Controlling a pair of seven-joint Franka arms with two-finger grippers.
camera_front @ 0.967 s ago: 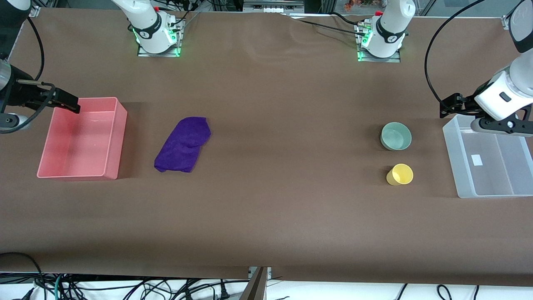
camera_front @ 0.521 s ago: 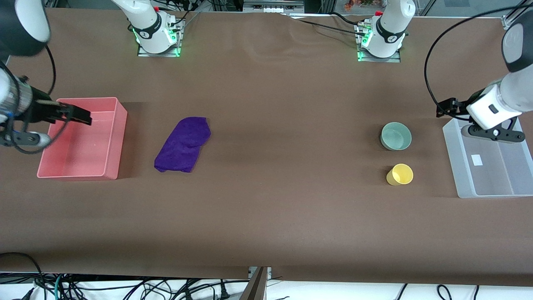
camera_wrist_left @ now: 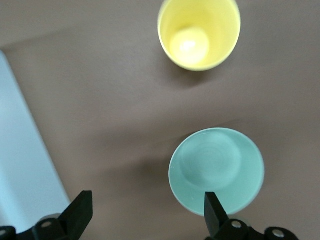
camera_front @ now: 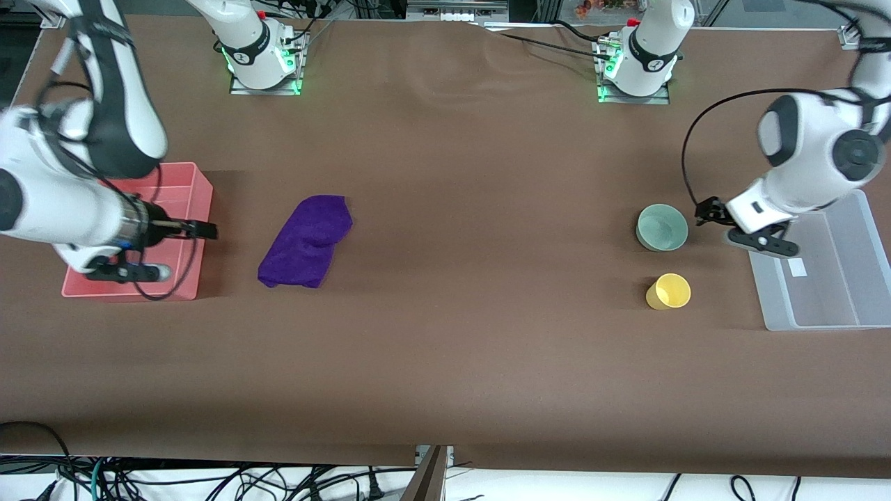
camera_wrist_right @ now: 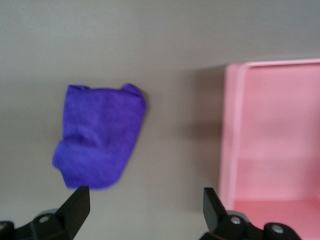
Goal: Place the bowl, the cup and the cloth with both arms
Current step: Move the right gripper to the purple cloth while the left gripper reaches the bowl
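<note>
Table (camera_front: pixel 445 348) in the front view carried all 3 task things, each resting free of the hands. The cloth (camera_front: pixel 306 241) lay rumpled toward the right arm's end, beside the pink bin (camera_front: pixel 198 182) with bare brown surface between them. Toward the left arm's end the bowl (camera_front: pixel 662 227) stood upright, and the cup (camera_front: pixel 669 291) stood near it, closer to the front camera, the 2 apart. The clear bin (camera_front: pixel 814 320) sat at that end, just beside them. The right hand (camera_front: pixel 204 229) hung over the pink bin's edge on the cloth's side, holding nothing. The left hand (camera_front: pixel 704 211) hung over the strip between the bowl and the clear bin, also holding nothing.

In the left wrist view, the left hand's (camera_wrist_left: pixel 147 212) 2 fingertips (camera_wrist_left: pixel 80 212) stood wide apart and released, with the bowl (camera_wrist_left: pixel 216 170) partly between them and close to 1 tip. The cup (camera_wrist_left: pixel 199 31) showed its bright inside, apart from the bowl. A pale wall of the clear bin (camera_wrist_left: pixel 22 165) ran along 1 edge.

In the right wrist view, the right hand's (camera_wrist_right: pixel 145 207) fingertips (camera_wrist_right: pixel 76 206) were likewise spread wide and released. The cloth (camera_wrist_right: pixel 100 134) lay flat on the brown surface, and the pink bin's (camera_wrist_right: pixel 230 135) rim stood apart from it.
</note>
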